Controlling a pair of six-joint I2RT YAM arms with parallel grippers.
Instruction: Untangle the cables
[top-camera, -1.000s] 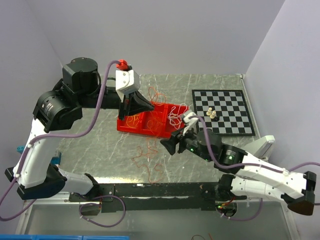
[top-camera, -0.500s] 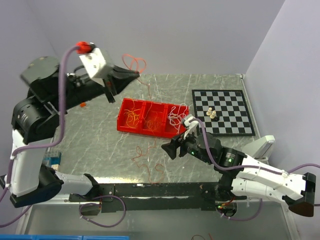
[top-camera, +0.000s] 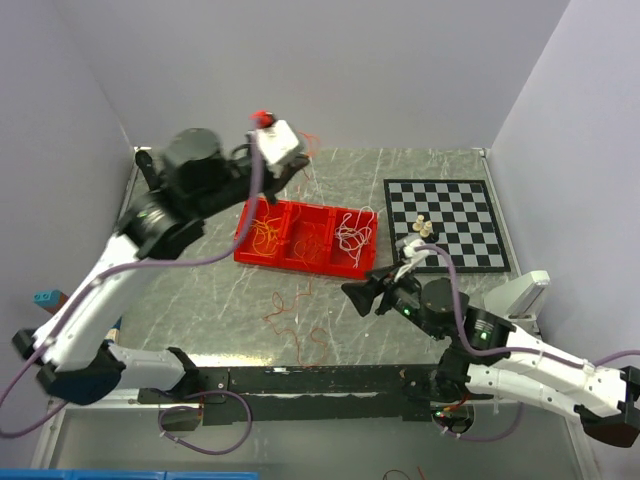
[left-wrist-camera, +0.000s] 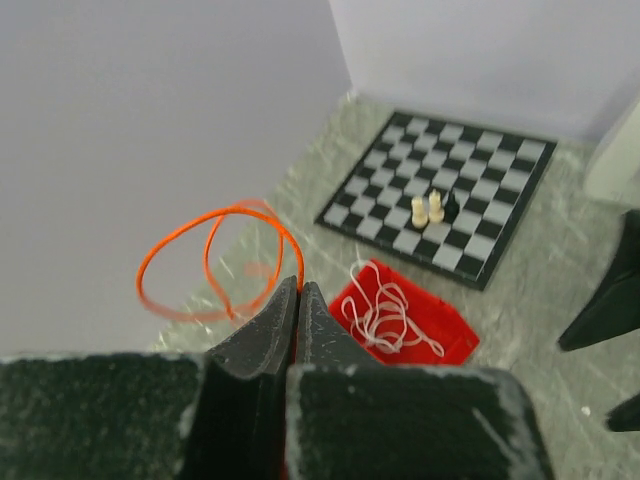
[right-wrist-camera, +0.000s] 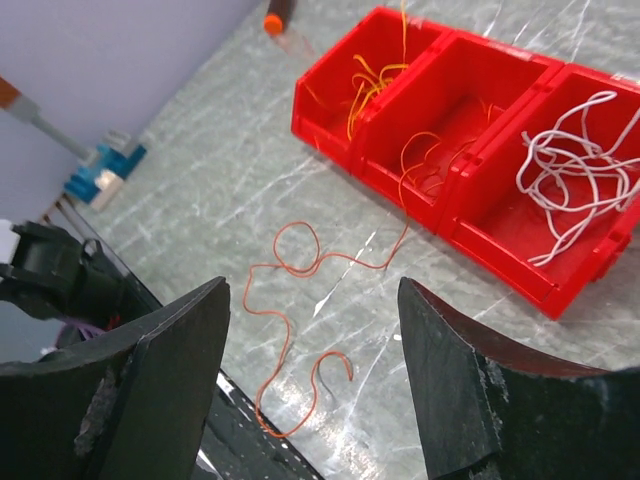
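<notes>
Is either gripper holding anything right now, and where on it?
The left gripper pinches an orange cable at the base of a free loop. The right gripper is open, holding nothing.

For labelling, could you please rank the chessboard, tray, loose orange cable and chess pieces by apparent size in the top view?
1. Chessboard and tray: too alike to rank.
2. Loose orange cable, by its spread.
3. Chess pieces.

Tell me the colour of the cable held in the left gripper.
Orange; the cable shows best in the left wrist view, looped above the left gripper.
</notes>
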